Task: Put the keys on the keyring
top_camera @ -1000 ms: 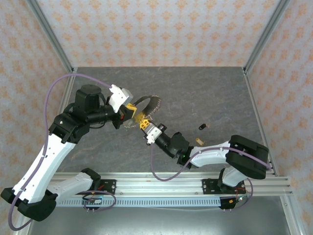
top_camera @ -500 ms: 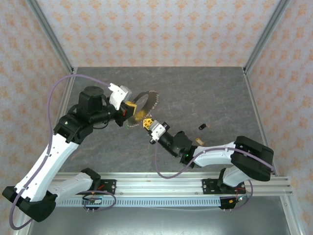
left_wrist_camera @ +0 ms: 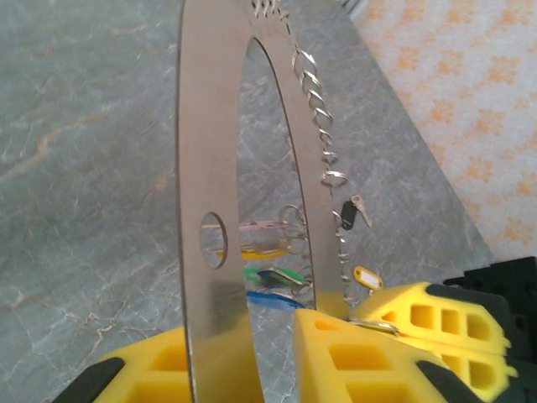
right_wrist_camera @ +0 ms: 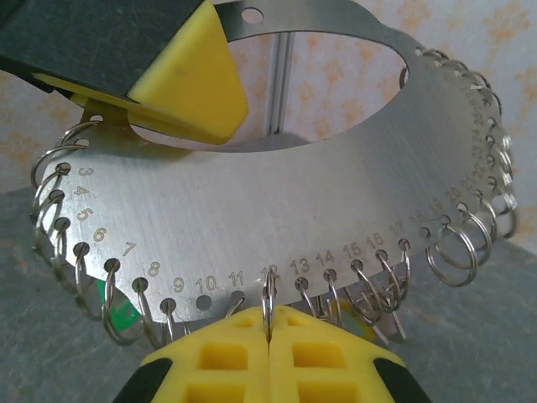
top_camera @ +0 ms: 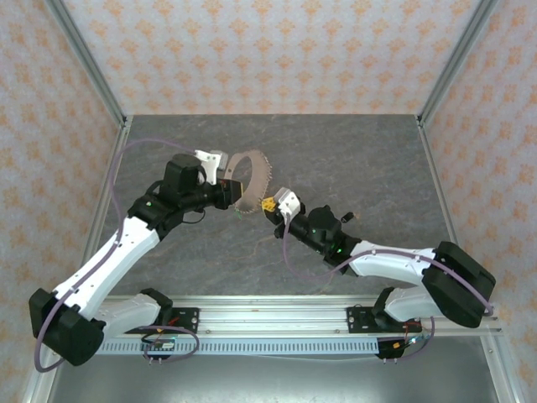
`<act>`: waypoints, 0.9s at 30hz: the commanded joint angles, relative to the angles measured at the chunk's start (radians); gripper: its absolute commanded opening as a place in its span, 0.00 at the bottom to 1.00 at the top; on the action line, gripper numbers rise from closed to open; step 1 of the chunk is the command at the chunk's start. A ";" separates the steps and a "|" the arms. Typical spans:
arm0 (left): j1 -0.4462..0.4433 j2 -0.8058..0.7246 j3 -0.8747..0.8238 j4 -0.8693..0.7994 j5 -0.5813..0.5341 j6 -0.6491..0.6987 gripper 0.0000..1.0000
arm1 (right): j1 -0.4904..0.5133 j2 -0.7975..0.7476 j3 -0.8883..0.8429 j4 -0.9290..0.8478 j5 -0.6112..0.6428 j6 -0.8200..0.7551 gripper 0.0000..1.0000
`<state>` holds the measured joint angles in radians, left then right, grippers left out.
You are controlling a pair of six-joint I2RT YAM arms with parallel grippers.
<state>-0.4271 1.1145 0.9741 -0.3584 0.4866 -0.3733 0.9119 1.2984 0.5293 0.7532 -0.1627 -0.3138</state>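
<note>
My right jaws pinch a small ring [right_wrist_camera: 268,298] on the keyring [right_wrist_camera: 277,210]; left jaws straddle its rim, grip unclear; a dark key [left_wrist_camera: 351,214] lies beyond.

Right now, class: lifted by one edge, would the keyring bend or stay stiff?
The keyring looks like flat sheet metal, so it is probably stiff. Its small split rings hang loose through holes, so they would likely swing.
</note>
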 commanded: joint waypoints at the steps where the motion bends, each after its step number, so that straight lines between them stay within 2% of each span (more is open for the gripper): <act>1: 0.006 0.031 -0.048 0.117 -0.011 -0.129 0.23 | -0.030 -0.031 0.034 -0.064 -0.118 0.074 0.00; 3: 0.012 0.050 -0.064 0.134 -0.030 -0.156 0.31 | -0.045 -0.029 0.035 -0.087 -0.133 0.081 0.00; 5: 0.018 0.073 -0.078 0.160 -0.021 -0.207 0.31 | -0.059 -0.024 0.028 -0.089 -0.134 0.092 0.00; 12: 0.018 0.118 -0.150 0.194 -0.043 -0.245 0.34 | -0.100 0.037 0.035 -0.091 -0.143 0.117 0.00; 13: 0.019 0.121 -0.171 0.213 -0.048 -0.259 0.37 | -0.103 0.051 0.039 -0.095 -0.130 0.113 0.00; 18: 0.017 0.146 -0.282 0.355 -0.071 -0.346 0.39 | -0.104 0.104 0.076 -0.174 -0.100 0.045 0.00; 23: 0.007 0.246 -0.333 0.474 -0.076 -0.407 0.40 | -0.104 0.159 0.086 -0.177 -0.110 0.019 0.00; 27: 0.000 0.301 -0.336 0.492 -0.079 -0.426 0.48 | -0.117 0.186 0.084 -0.138 -0.162 0.042 0.00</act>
<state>-0.4183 1.4017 0.6453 0.0513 0.4347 -0.7654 0.8089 1.4773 0.5781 0.5419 -0.2901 -0.2733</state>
